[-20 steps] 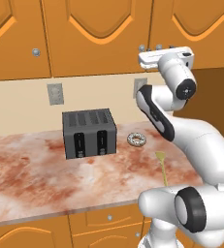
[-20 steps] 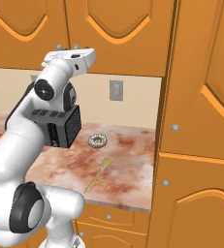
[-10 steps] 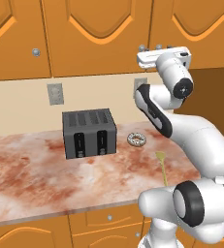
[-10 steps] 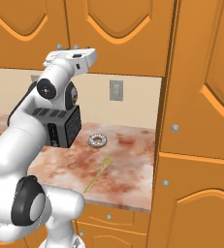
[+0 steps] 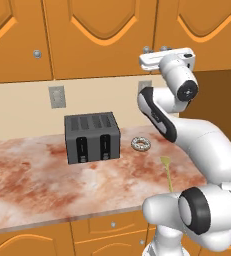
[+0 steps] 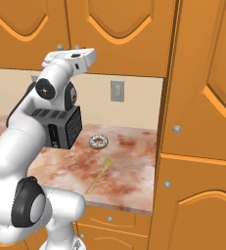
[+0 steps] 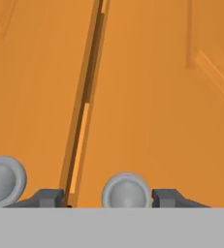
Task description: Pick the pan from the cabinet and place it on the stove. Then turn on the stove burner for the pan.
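Observation:
The cabinet (image 5: 102,35) hangs above the counter with its doors closed, so the pan is hidden. The stove is out of view. My gripper (image 7: 108,197) is pressed up to the bottom edge of a cabinet door (image 7: 157,72), its fingers on either side of a small round silver knob (image 7: 127,191). One fingertip (image 7: 168,197) touches the knob and the other (image 7: 48,197) stands a gap away, so the jaws are still open. A second knob (image 7: 2,178) sits on the neighbouring door across the seam. From the base, the gripper (image 5: 148,51) reaches up to the cabinet's lower edge.
A dark grey toaster (image 5: 92,136) stands on the reddish marbled countertop (image 5: 37,175). A small frosted ring (image 5: 141,144) and a yellow utensil (image 5: 166,172) lie to its right. A tall wooden cabinet (image 6: 202,122) walls the right side. A wall outlet (image 5: 56,96) sits behind.
The jaws have narrowed around the knob. The arm has barely moved.

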Controlling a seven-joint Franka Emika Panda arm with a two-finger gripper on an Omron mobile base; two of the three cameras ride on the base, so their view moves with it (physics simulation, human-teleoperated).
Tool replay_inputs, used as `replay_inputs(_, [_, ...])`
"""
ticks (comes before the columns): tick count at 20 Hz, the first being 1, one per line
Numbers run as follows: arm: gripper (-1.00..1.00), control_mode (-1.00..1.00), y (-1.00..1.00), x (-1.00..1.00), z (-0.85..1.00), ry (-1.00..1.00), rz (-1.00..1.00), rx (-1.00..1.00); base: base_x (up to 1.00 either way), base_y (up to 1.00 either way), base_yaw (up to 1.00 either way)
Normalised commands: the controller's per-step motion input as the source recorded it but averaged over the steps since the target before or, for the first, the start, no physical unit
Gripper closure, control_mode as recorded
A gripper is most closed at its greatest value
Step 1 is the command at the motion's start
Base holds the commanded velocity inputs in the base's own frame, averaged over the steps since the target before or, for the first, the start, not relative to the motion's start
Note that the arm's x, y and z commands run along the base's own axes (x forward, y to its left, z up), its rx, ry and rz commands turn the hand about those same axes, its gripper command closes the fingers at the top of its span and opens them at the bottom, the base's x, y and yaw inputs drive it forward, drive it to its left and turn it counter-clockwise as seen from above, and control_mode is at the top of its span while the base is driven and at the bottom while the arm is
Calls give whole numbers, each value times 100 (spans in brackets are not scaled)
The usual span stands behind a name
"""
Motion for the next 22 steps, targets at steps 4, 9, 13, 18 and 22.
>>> replay_inputs(4, [100,-100,5,1,14,0,0,0,0,0,0])
replay_inputs(9, [100,-100,0,0,13,-1,1,0,0,0,0])
replay_inputs(13, [100,-100,-12,0,6,-6,6,0,0,0,0])
replay_inputs(18, [100,-100,-27,0,4,-9,11,0,0,0,0])
replay_inputs(22, [100,-100,-23,0,5,-5,11,0,0,0,0])
